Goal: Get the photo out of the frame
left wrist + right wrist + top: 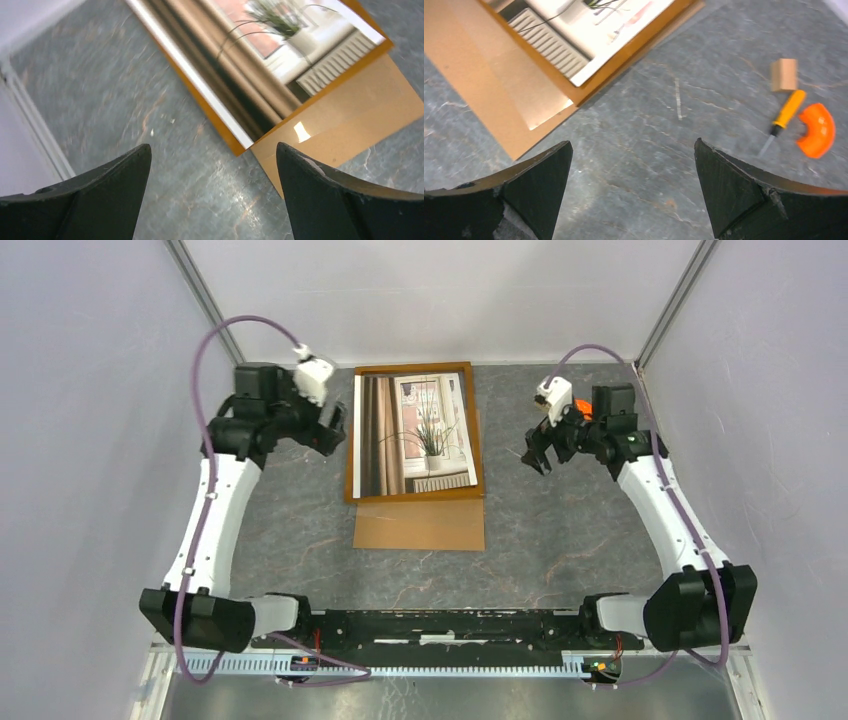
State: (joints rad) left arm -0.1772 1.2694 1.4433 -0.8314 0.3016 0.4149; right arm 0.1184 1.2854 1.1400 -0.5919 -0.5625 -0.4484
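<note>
The frame [477, 430], with its thin orange-brown border, lies flat at the middle back of the table. The photo [415, 435] of curtains, a potted plant and a radiator lies face up inside that border. A plain brown backing board [420, 526] sticks out from under the frame's near edge. My left gripper [335, 435] hovers just left of the frame, open and empty. My right gripper [535, 458] hangs to the right of the frame, open and empty. In the left wrist view the frame's corner [216, 125] lies ahead of my open left gripper [212, 150]. In the right wrist view the frame [634, 54] lies upper left of my open right gripper [634, 145].
An orange-handled screwdriver [786, 112], an orange curved piece [819, 130] and a small wooden block [784, 74] lie at the back right. White walls close in the table on the left, back and right.
</note>
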